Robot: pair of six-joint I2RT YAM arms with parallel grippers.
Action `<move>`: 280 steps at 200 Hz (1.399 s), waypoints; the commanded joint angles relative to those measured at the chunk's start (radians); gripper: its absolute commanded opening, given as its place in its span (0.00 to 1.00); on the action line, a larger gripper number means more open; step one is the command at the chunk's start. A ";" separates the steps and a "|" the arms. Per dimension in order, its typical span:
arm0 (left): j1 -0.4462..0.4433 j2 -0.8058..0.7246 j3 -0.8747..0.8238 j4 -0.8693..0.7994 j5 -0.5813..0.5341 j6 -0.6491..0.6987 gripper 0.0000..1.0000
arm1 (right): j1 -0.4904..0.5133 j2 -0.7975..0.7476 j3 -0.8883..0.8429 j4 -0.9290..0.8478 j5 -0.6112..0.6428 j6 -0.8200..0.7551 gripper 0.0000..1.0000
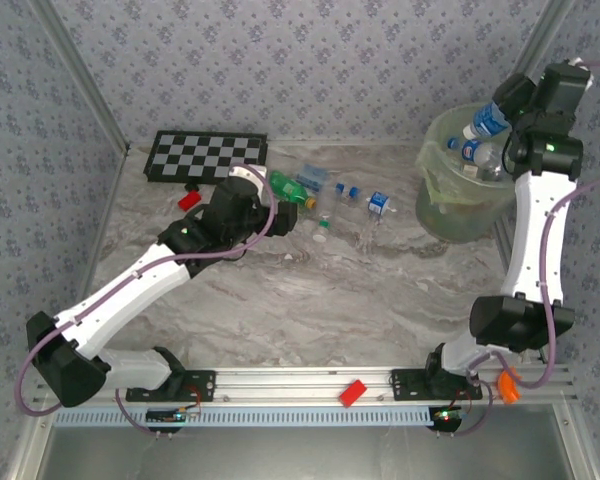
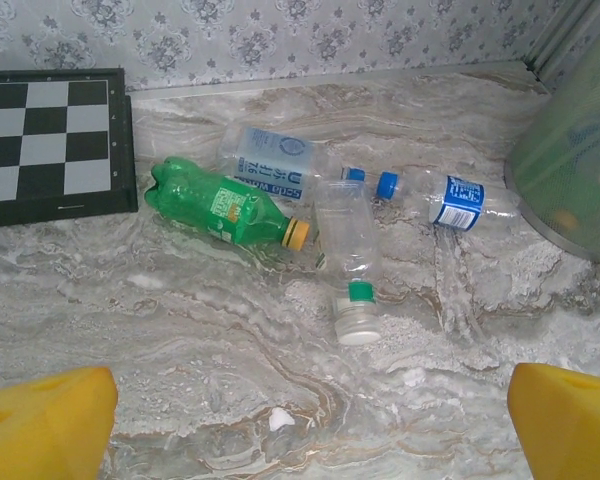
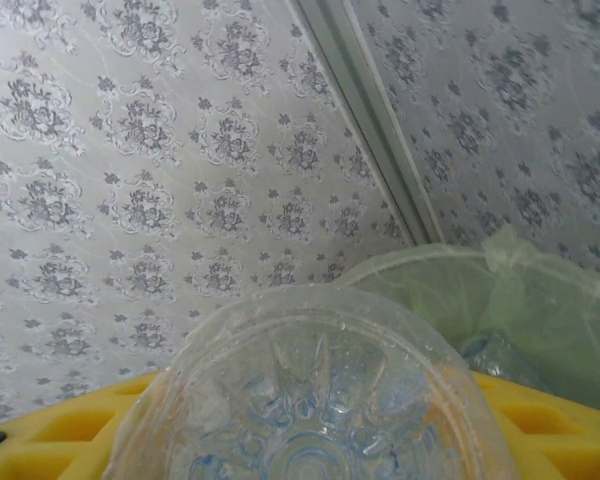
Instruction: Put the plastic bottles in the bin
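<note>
Several plastic bottles lie on the marble table: a green bottle [image 2: 215, 203] with a yellow cap, a clear bottle with a blue-and-white label [image 2: 275, 165], a clear bottle with a white cap [image 2: 348, 240] and a clear bottle with a blue label [image 2: 460, 200]. My left gripper [image 2: 310, 420] hovers open just in front of them, nothing between its yellow fingers [image 2: 50, 420]. My right gripper [image 3: 310, 440] is shut on a clear blue-labelled bottle [image 1: 487, 120], held over the pale-green bin [image 1: 460, 210]. That bottle's base [image 3: 315, 400] faces the right wrist camera. Another bottle [image 1: 477, 152] lies inside the bin.
A black-and-white chequered board [image 1: 205, 155] lies at the back left, with a small red block [image 1: 189, 199] beside it. Another red block [image 1: 353, 391] sits on the front rail. Patterned walls close in the back and sides. The bin's wall [image 2: 570, 150] stands right of the bottles.
</note>
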 commanded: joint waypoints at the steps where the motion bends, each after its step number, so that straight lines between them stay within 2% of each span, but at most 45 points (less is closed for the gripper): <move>1: 0.006 -0.045 -0.004 -0.014 -0.035 -0.006 1.00 | 0.062 0.071 0.117 0.020 0.128 -0.156 0.57; 20: 0.009 -0.054 -0.007 -0.016 -0.044 -0.006 1.00 | 0.093 0.141 0.183 -0.012 0.173 -0.221 0.57; 51: 0.013 -0.062 -0.013 -0.014 -0.049 -0.002 1.00 | 0.110 0.202 0.212 -0.054 0.195 -0.219 0.57; 92: 0.014 -0.058 -0.014 -0.020 -0.057 -0.001 1.00 | 0.121 0.239 0.201 -0.139 0.122 -0.178 0.58; 119: 0.018 -0.053 -0.020 -0.014 -0.053 0.005 1.00 | 0.130 0.234 0.142 -0.190 0.091 -0.154 0.62; 128: 0.021 -0.048 -0.018 -0.013 -0.047 0.009 1.00 | 0.130 0.226 0.118 -0.194 0.088 -0.149 0.68; 132: 0.021 -0.045 -0.016 -0.014 -0.045 0.011 1.00 | 0.127 0.224 0.112 -0.205 0.079 -0.146 0.74; 135: 0.021 -0.041 -0.014 -0.013 -0.044 0.013 1.00 | 0.127 0.222 0.110 -0.211 0.079 -0.147 0.83; 137: 0.021 -0.040 -0.012 -0.014 -0.043 0.015 1.00 | 0.127 0.223 0.110 -0.214 0.079 -0.147 0.95; 140: 0.023 -0.038 -0.010 -0.015 -0.042 0.015 1.00 | 0.125 0.221 0.111 -0.220 0.079 -0.147 1.00; 194: 0.024 -0.013 0.006 -0.009 -0.024 0.016 1.00 | 0.110 0.161 0.112 -0.208 0.093 -0.177 1.00; 280: 0.048 0.001 0.003 -0.032 -0.001 -0.007 1.00 | 0.151 0.064 0.095 -0.224 0.093 -0.228 1.00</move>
